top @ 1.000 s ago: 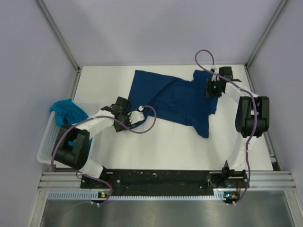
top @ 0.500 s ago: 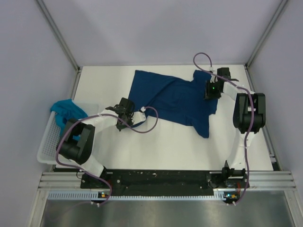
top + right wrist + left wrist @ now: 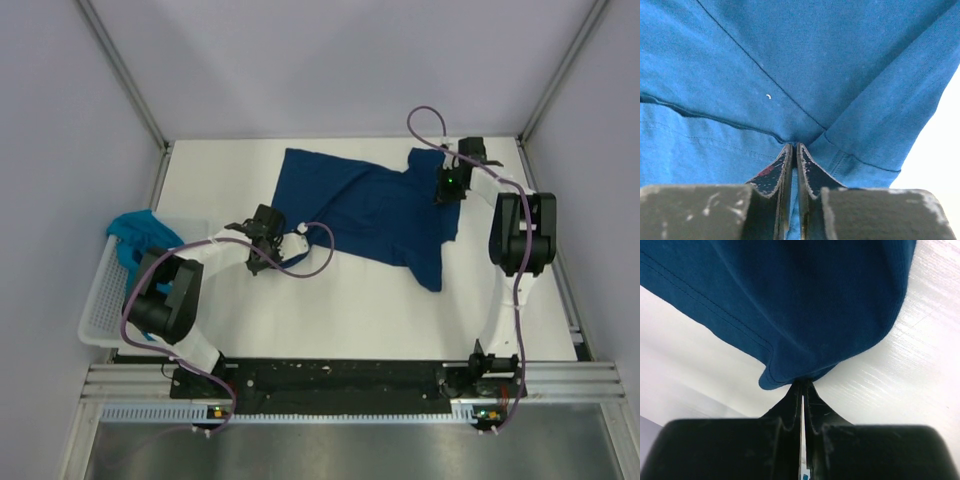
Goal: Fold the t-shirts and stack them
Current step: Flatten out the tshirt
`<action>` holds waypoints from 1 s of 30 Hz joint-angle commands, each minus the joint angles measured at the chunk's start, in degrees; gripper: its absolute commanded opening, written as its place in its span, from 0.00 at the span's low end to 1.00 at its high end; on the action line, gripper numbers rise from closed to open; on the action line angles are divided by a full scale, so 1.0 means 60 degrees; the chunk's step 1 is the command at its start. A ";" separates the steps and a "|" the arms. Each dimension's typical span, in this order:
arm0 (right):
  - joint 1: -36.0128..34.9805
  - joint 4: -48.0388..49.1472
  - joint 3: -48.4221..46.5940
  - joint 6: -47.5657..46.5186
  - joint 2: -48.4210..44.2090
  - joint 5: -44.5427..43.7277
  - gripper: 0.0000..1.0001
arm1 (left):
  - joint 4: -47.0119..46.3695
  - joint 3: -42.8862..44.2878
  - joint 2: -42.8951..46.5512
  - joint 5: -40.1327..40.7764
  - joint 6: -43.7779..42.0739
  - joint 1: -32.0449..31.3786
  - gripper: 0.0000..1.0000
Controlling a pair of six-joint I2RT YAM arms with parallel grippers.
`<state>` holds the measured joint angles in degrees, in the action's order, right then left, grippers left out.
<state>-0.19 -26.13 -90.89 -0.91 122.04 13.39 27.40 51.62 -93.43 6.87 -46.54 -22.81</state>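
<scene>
Pale walls and bare metal struts box in a white counter (image 3: 330, 300), and I'm working at both ends of the navy t-shirt (image 3: 365, 205), which lies spread out and slightly rumpled across the far middle of the surface, one sleeve hanging toward the near right. My left claw (image 3: 270, 222) is down at the shirt's left hem, and from the left wrist view I can see it plainly: the left claw (image 3: 802, 387) is pinched tight together with the stitched hem corner bunched right at the tips, the cloth rising away above it and bare counter on either side. Over on the far right, my right claw (image 3: 447, 187) sits on the shirt near the sleeve; up close the right claw (image 3: 794, 150) has its two black fingers (image 3: 772, 175) drawn almost together, nipping a small fold of blue cloth just where a seam runs in. The teal t-shirt (image 3: 140, 232) is well apart from all this, heaped in the far end of the white basket (image 3: 97, 305) at the counter's left edge, partly behind my left arm.
</scene>
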 commanded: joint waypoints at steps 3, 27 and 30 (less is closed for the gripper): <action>-0.0013 -0.0098 -0.0379 -0.0010 -0.0533 0.0273 0.00 | -0.0113 0.0245 -0.0146 0.0244 0.0286 0.0051 0.00; -0.6745 -0.2603 0.8056 0.4644 -1.1549 0.5298 0.00 | -0.0157 0.0817 -0.0264 0.1447 0.0932 0.1340 0.00; -0.8431 -0.2574 0.8964 0.5699 -1.1668 0.5517 0.00 | -0.0245 0.0773 -0.0264 0.1579 0.0858 0.1428 0.00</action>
<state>-40.60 -39.79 -42.30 21.26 53.76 40.77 27.49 55.70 -96.18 14.70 -40.71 -14.96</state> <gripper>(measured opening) 0.006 0.009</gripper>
